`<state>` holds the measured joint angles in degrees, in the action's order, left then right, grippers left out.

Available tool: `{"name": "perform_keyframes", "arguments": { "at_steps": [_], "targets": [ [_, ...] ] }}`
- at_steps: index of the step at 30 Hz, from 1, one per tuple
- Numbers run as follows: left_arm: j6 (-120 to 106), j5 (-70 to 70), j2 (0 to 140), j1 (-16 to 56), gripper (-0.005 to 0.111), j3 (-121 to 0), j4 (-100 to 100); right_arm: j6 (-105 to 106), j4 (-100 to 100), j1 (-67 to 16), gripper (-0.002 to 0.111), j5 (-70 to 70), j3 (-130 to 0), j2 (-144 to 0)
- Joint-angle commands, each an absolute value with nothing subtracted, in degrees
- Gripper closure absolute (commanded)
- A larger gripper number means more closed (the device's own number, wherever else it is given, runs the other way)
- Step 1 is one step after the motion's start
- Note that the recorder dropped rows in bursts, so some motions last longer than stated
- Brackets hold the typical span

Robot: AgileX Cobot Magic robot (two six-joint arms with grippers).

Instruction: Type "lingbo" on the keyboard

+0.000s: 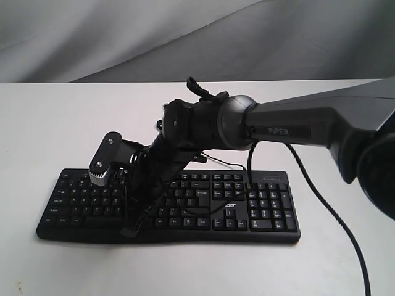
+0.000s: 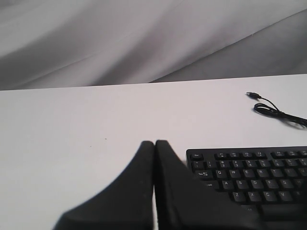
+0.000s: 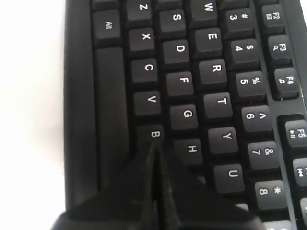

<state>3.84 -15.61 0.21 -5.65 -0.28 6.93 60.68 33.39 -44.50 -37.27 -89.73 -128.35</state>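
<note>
The keyboard [image 1: 265,213] lies on the table's [image 1: 55,123] near half. The right gripper [image 3: 154,143], jaws together and empty, points at its B key [image 3: 154,134]. The left gripper [image 2: 154,143], likewise closed and empty, is held nearly level well above the table, short of the keyboard.

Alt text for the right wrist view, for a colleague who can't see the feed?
The right gripper, shut to a single point, has its tips at the B key of the black keyboard. White-lettered keys V, G and H surround it; white table shows beyond the space bar.
</note>
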Motion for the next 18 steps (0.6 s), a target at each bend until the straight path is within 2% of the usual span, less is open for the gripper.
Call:
{"name": "perform_keyframes", "arguments": {
  "at_steps": [1, 13, 18],
  "targets": [
    [3.96, -15.21, 0.0, -5.71, 0.106, 0.0, 6.71, 61.06, 32.59, -44.59, 0.108, -36.6, -89.79, -126.98],
    [3.96, -15.21, 0.0, -5.71, 0.106, 0.0, 6.71, 59.42, 32.19, -45.56, 0.108, -39.82, -100.04, -130.61],
    [3.96, -15.21, 0.0, -5.71, 0.106, 0.0, 6.71, 58.33, 32.07, -45.56, 0.108, -40.32, -100.48, -131.86]
  ]
}}
